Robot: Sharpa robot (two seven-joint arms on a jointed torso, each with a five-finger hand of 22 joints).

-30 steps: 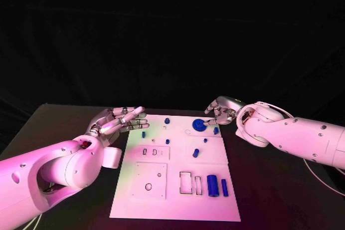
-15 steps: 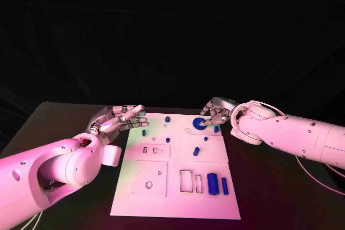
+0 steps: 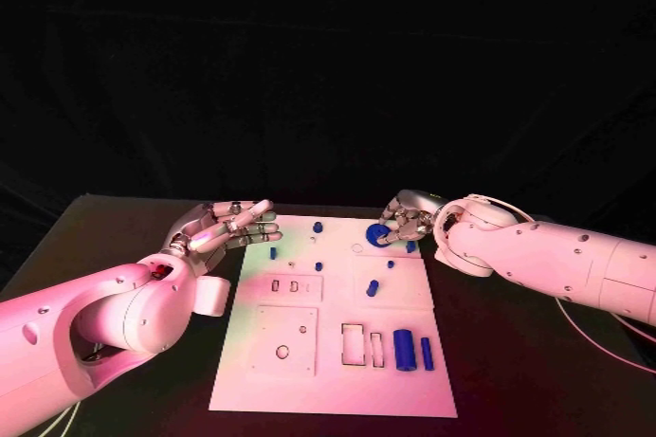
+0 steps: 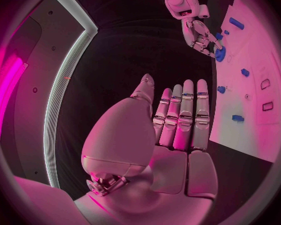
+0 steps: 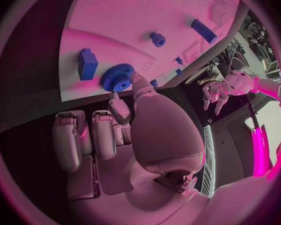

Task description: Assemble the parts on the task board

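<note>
We find right hand [image 3: 406, 221] pinching blue gear [image 3: 377, 234] at task board [image 3: 335, 380] far right | left hand [image 3: 226, 228] spread, empty | risk: thin fingertip hold, gear may tilt or slip.

No legible text or markings

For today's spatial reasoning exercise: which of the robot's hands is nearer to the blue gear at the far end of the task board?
Right. The right hand has its fingertips at the blue gear. The left hand hovers open beside the task board's opposite edge, well clear of it.
</note>
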